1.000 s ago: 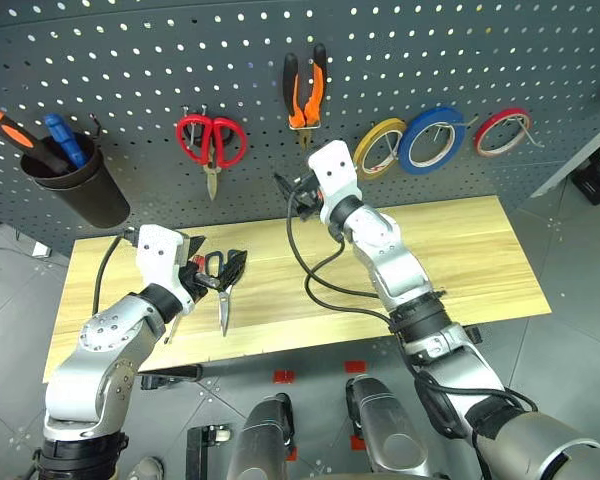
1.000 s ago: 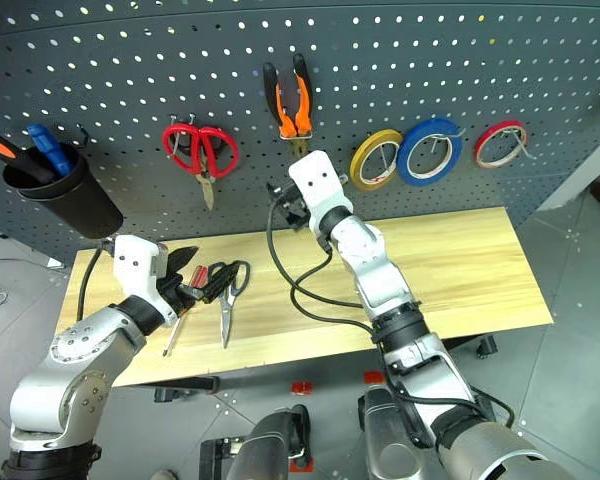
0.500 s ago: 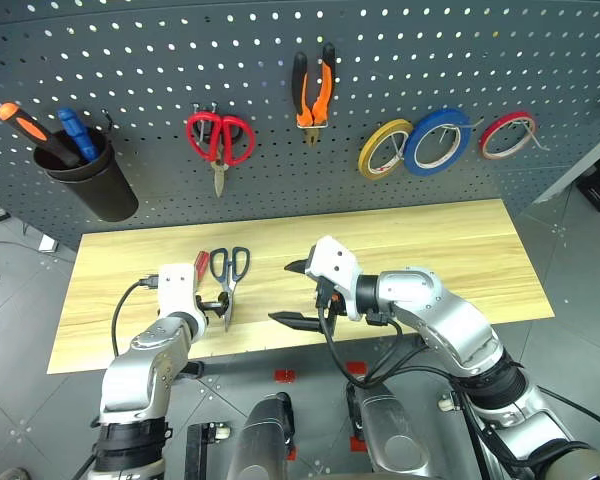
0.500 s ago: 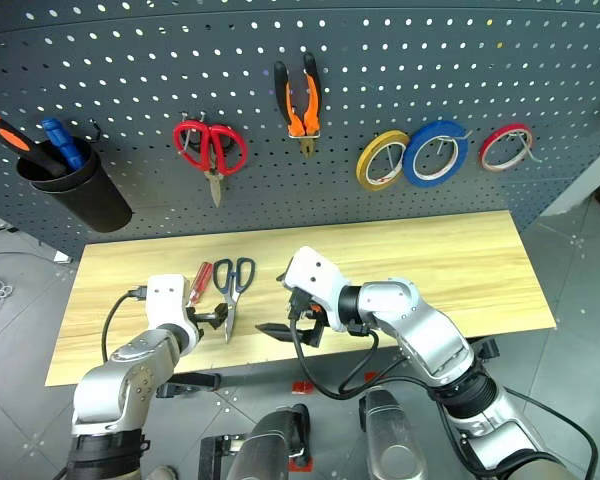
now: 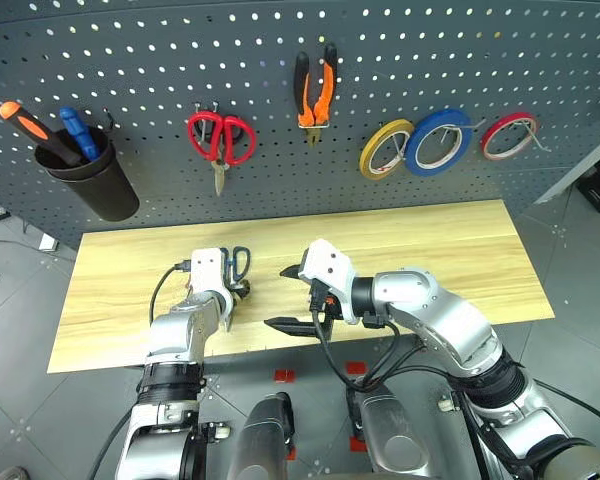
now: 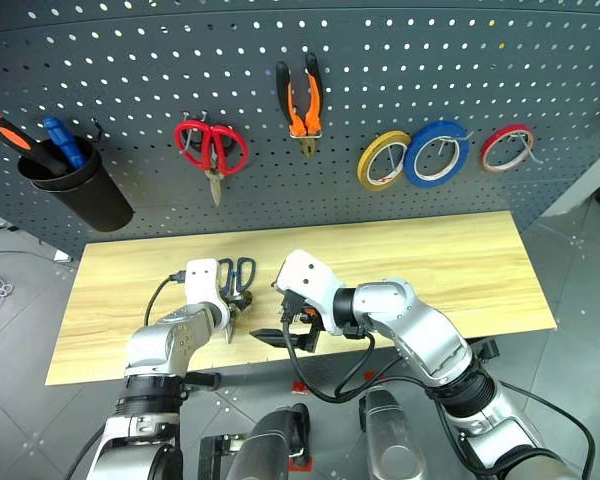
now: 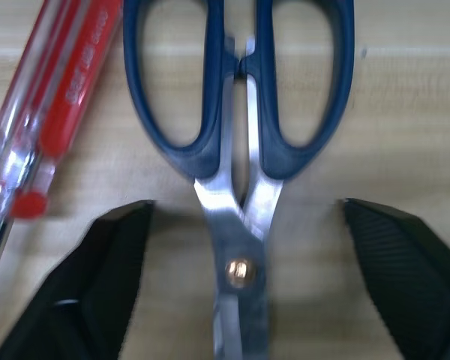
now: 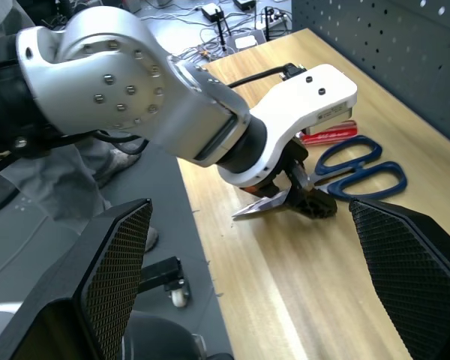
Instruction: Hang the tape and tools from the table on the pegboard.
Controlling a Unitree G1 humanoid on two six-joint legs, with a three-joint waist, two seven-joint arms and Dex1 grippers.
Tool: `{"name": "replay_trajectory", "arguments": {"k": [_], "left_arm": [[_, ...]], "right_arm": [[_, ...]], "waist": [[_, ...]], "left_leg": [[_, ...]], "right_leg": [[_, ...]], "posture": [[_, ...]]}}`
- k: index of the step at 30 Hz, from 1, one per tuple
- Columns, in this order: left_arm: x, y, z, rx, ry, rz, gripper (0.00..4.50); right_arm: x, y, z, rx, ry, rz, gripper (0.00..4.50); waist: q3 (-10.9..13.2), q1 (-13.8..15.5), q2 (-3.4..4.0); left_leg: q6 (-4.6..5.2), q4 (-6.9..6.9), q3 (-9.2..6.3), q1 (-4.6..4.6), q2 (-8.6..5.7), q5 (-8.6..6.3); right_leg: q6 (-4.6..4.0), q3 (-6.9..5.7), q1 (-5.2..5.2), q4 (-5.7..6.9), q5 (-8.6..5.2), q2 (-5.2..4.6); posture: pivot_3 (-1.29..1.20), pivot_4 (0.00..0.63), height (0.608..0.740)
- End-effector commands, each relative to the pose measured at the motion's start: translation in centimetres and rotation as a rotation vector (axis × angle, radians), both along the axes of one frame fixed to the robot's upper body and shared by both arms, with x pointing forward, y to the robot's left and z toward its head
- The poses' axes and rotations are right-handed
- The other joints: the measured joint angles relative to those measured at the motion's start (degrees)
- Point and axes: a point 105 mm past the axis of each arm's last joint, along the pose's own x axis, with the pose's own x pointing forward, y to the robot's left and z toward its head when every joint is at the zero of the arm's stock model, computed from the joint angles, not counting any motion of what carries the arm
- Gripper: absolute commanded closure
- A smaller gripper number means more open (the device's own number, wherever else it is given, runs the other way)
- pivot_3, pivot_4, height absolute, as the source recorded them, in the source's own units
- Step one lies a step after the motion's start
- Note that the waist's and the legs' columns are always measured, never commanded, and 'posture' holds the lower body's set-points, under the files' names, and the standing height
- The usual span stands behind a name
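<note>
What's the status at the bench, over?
Left end effector open, straddling scissors on table. Right end effector open, empty. Screwdriver beside scissors. Nothing blocking.

Your head pair looks down on table (image 5: pixel 460 250) and pegboard (image 5: pixel 130 100); left wrist hangs close above scissors (image 7: pixel 240 150); right wrist shares them.

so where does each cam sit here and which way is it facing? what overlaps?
Head eyes: on the head, looking forward and down at the table and pegboard; both arms show.
Left wrist: on the left wrist, looking close down at the scissors and screwdriver; own fingers astride the blades.
Right wrist: on the right wrist, facing the left end effector; own fingers.
Shared: scissors and screwdriver.
</note>
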Motion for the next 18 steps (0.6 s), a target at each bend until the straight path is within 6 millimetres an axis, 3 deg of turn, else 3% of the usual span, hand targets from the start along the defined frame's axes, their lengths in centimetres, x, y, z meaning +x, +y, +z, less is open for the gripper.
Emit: {"name": "replay_trajectory", "arguments": {"k": [1,6,8,14,18], "left_arm": [[-0.7,0.3,-1.7,-0.062,0.059,0.026,1.76],[-1.2,0.9,-2.4,-0.106,0.078,0.045,3.29],[-1.5,0.9,-2.5,-0.112,0.076,0.04,3.67],[-2.0,0.2,-1.8,-0.16,0.033,-0.013,3.96],[-2.5,-0.9,0.3,-0.184,-0.069,-0.11,3.98]], "right_arm": [[-0.4,0.2,1.6,0.009,-0.066,0.028,0.0],[0.0,-0.2,2.0,-0.013,-0.07,0.002,0.0],[0.2,-0.5,2.0,-0.02,-0.067,-0.013,0.0],[0.3,-1.2,1.7,-0.033,-0.071,-0.038,0.0],[0.5,-1.6,2.1,0.003,-0.087,-0.075,0.0]], "waist": [[0.0,-0.02,0.0],[0.0,-0.06,0.0],[-0.01,-0.06,0.0],[-0.01,-0.09,0.0],[-0.01,-0.17,0.0]], "left_leg": [[0.0,0.0,0.0,0.01,-0.01,0.0],[-0.03,0.0,-0.01,0.04,0.0,0.02],[-0.03,0.0,-0.01,0.06,0.0,0.02],[-0.03,0.0,-0.01,0.07,0.0,0.02],[-0.04,-0.03,-0.01,0.05,0.0,0.02]], "right_leg": [[0.0,0.01,0.01,0.0,0.0,0.0],[0.0,-0.01,0.05,0.0,0.0,0.0],[0.0,-0.01,0.07,-0.01,0.0,-0.01],[0.02,0.01,0.1,-0.03,0.01,-0.02],[0.02,0.0,0.09,-0.05,0.01,-0.01]], "posture": [[-0.31,0.328,0.74],[-0.32,0.327,0.74],[-0.32,0.327,0.74],[-0.32,0.326,0.74],[-0.32,0.325,0.74]]}}
